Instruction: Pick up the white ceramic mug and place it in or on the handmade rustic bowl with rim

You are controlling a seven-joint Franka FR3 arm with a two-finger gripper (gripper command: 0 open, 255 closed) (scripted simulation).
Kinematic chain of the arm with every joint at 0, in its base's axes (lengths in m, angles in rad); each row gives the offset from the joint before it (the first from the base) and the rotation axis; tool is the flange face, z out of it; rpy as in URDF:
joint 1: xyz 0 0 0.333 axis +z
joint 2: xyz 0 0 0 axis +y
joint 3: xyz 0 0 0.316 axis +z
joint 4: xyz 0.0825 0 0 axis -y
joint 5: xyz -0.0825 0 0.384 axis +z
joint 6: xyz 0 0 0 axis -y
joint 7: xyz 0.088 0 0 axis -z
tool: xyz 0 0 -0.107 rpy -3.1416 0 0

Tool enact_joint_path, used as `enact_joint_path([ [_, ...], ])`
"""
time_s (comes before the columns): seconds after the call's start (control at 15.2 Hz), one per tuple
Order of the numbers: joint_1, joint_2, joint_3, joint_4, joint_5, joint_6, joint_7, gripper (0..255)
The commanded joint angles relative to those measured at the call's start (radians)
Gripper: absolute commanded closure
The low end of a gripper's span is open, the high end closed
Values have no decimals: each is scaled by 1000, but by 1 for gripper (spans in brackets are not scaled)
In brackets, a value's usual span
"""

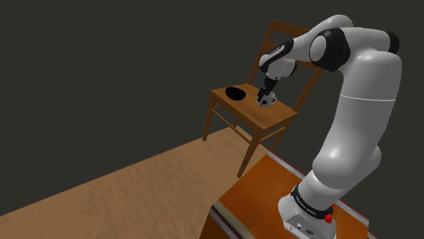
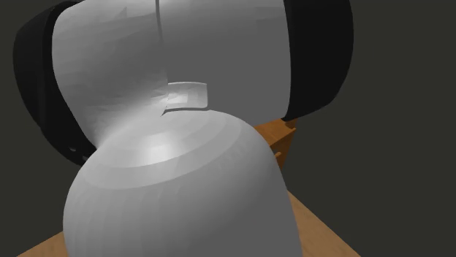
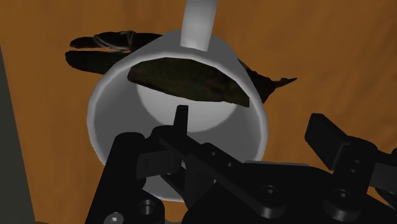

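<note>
White and smooth-walled, the mug [image 3: 210,111] sits on the wooden chair seat [image 1: 255,117] with its opening turned up toward me. The dark bowl [image 1: 235,93] lies near it, toward the shoulder view's left. My jaws [image 3: 248,124] are wide. One finger reaches down inside the cup and the other hangs outside its wall with bare wood showing between, so nothing is gripped. The handle [image 3: 200,22] sticks out on the side away from me.

What worries me is the hold this sets up. Closing here would pinch one thin curved wall, not the whole body. The two fingers look unequally far from that wall, so one may touch first and shove the mug sideways before both bite. That push could slide it against the bowl or tip it over.

Lifted by one side, the cup's weight would hang off-centre, and I judge it could swing or twist in my grip. The seat is small, and a skid toward its edge would drop the mug to the floor [image 1: 102,197]. Over the bowl, a tilted mug let go too early might roll out rather than settle.
</note>
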Motion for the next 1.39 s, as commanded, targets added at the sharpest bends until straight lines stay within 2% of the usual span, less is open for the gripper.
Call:
enact_joint_path([
  [0.0,0,2,1,-1,1,2,-1,0],
  [0.26,0,1,1,-1,1,2,-1,0],
  [0.33,0,1,1,-1,1,2,-1,255],
  [0.92,0,2,1,-1,1,2,-1,255],
  [1.32,11,-42,-15,26,-30,-62,21,255],
])
